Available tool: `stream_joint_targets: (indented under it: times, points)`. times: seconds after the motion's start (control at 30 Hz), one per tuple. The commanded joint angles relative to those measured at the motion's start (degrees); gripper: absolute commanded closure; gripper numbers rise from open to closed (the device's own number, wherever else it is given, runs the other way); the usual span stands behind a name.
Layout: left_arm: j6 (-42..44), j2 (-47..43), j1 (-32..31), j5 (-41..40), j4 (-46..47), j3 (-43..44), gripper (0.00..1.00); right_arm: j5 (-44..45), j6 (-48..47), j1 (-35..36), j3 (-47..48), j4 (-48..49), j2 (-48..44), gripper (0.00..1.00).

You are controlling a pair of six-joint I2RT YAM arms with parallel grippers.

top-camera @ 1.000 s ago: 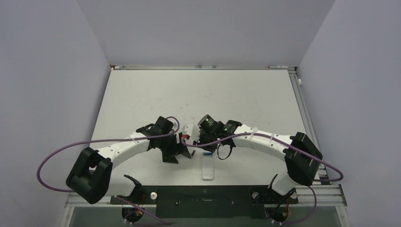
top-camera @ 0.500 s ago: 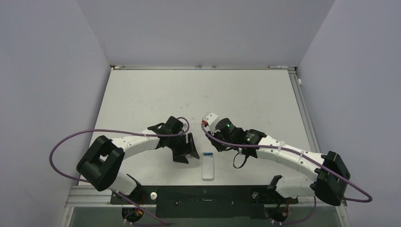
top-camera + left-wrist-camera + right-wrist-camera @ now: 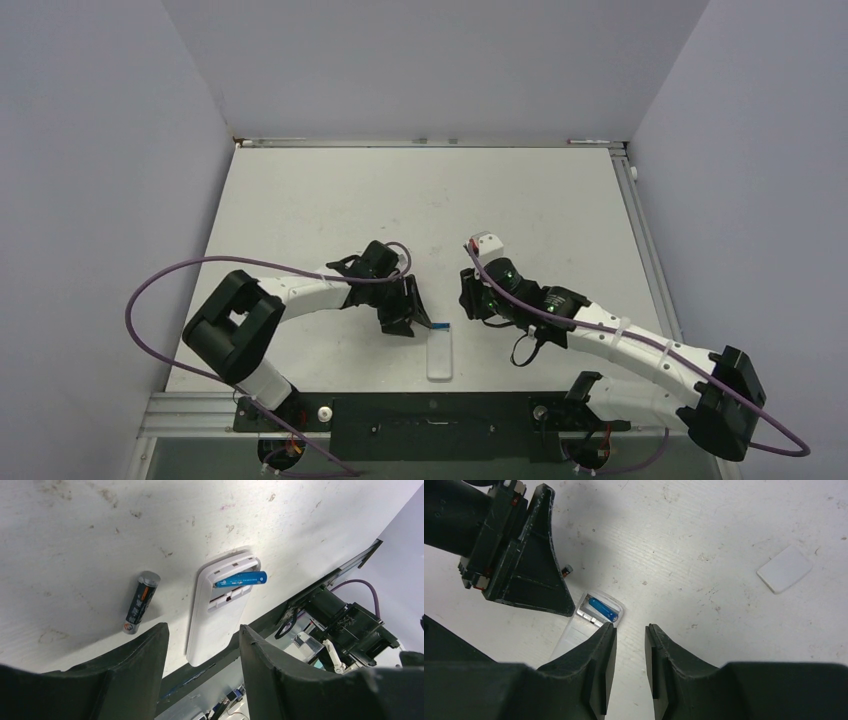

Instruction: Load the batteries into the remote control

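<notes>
Both arms have shifted to the right; the right gripper [image 3: 630, 630], narrowly parted and empty, sits right of the remote control [image 3: 212, 635]. The left gripper [image 3: 202, 630] hovers open. Askew at the remote's far end, the blue battery [image 3: 241, 578] could pop out if nudged, and the dark battery [image 3: 141, 601] on the table [image 3: 75, 540] could roll.

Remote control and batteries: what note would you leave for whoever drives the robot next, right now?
Left gripper: open, empty. Right gripper: slightly open, empty.
White plastic remote control: face down on the white table, battery bay open.
Slim blue cylindrical battery: crooked in the bay, not seated.
Dark cylindrical battery with metallic tip: on the table beside the remote.
Small flat white cover piece: loose on the table.
Done: nothing fully loaded. Left: seat blue, load dark.
</notes>
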Motion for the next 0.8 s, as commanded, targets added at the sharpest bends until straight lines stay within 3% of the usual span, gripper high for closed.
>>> stream_joint_targets:
  times: [0.0,0.77]
  points:
    - [-1.7,1.9,-0.8,0.7,4.6,2.1,0.50,-1.8,6.8,-0.6,0.2,1.8,1.4,0.72]
    - [-1.8,7.0,-0.9,-1.3,5.2,5.3,0.80,-5.2,13.6,-0.7,-4.5,7.5,4.8,0.80]
